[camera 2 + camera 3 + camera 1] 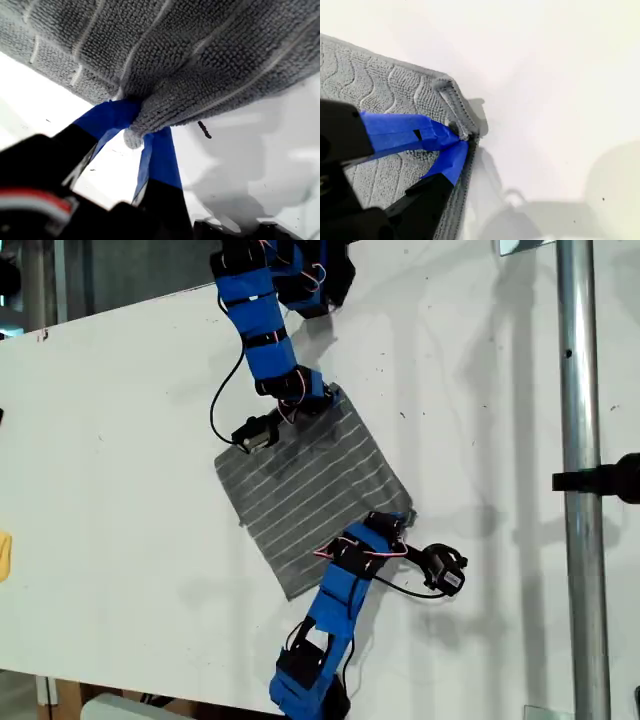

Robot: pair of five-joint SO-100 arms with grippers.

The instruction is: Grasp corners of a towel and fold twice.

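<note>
Both grippers pinch towel corners, ready for the first fold.

The towel lies flat mid-table, turned like a diamond, and in the exterior view its gripped corners sit at about 12 and 4 o'clock of the cloth. My first gripper is clenched on a bunched corner, the cloth lifting off the table there; my second gripper has its jaws closed on the hem of another corner, held low against the surface. I cannot tell from the wrist views which arm is which in the exterior view. Holding two corners of one edge, I judge, lets that edge be carried over evenly to the far edge. No fold shows yet.
</note>
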